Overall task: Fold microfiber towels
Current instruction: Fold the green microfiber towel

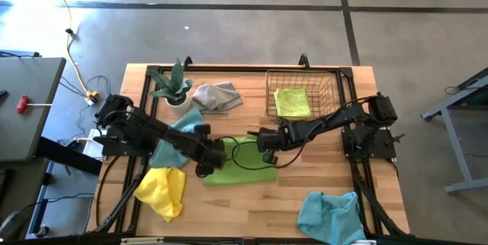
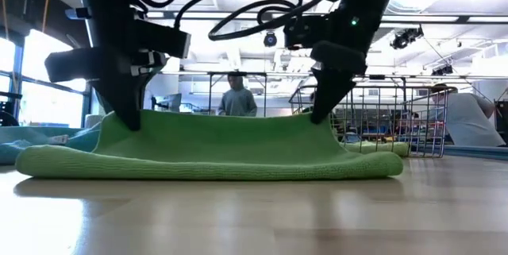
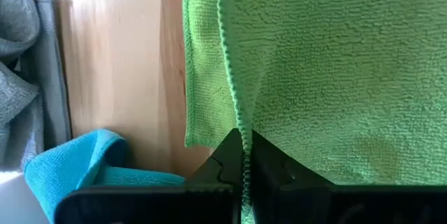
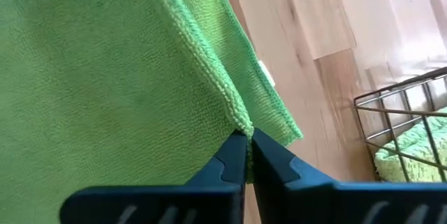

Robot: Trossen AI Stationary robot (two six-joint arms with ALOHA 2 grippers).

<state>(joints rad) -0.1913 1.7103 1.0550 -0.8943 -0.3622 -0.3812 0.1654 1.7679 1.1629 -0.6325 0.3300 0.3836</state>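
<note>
Folding is under way on one green towel [image 1: 242,170], which lies mid-table, already doubled, with the fold line along its near side in the low view. Both grippers are clenched on its edge: left gripper [image 2: 129,120] on one corner, right gripper [image 2: 321,116] on the other, each pinching the hem between closed fingertips. Both wrist views show the stitched border running straight into the closed jaws. The pinched edge is raised a little off the wood; the middle sags between the two grips.

Judged step: carrying the held edge across to lay it on the opposite edge, or setting it down after such a pass; cannot tell which from these views.

Next move calls for both arms travelling together at matching height so the cloth stays taut, then lowering until the hem lines up with the layer below before letting go. Uneven travel would skew the fold.

Other towels: a second green towel [image 1: 292,101] sits in the basket [image 1: 326,80] at the far right; grey towel [image 1: 216,96] beside the potted plant [image 1: 174,86]; yellow towel [image 1: 163,191] near left; one blue towel [image 1: 330,216] near right; another blue towel [image 1: 181,129] under the left arm. All four outside the basket look unfolded.
</note>
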